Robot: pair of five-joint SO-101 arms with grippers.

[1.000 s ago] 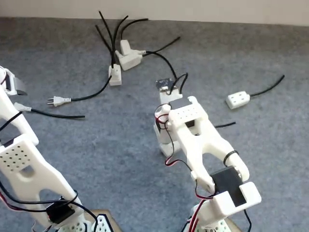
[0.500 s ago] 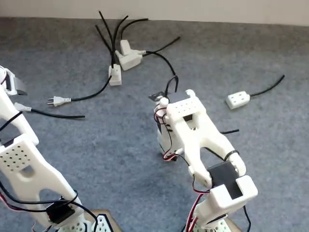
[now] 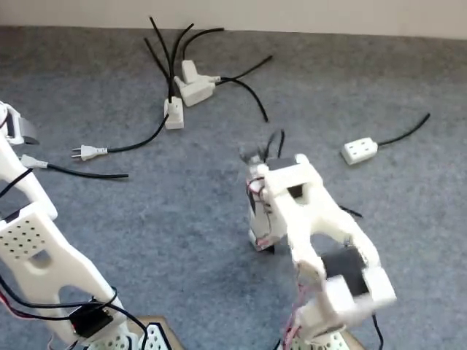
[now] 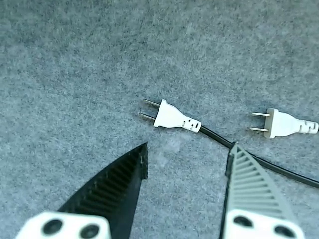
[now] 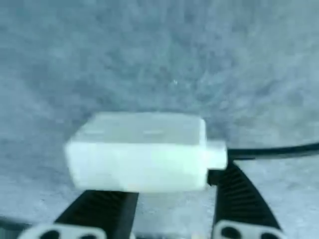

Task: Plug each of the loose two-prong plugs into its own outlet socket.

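Note:
Two loose white two-prong plugs lie on the grey carpet: one (image 3: 87,152) (image 4: 172,117) on a black cable, the other (image 3: 33,162) (image 4: 284,123) beside it. My left gripper (image 4: 188,149) hangs open just above and short of them, with nothing between its fingers. A white outlet socket (image 5: 139,149) with a black cable sits gripped in my right gripper (image 3: 261,233), low over the carpet at mid-table. Three more outlet sockets rest farther back: one (image 3: 174,113), one (image 3: 195,87) and one (image 3: 359,150) at the right.
Black cables (image 3: 171,44) fan out from the far sockets toward the back wall. A loose cable end (image 3: 259,109) lies just beyond my right arm. Bare carpet (image 3: 168,219) stretches between the two arms.
My right arm has drawn back toward the near side and slightly right, taking the socket and its cable along. The left arm and both plugs have stayed put.

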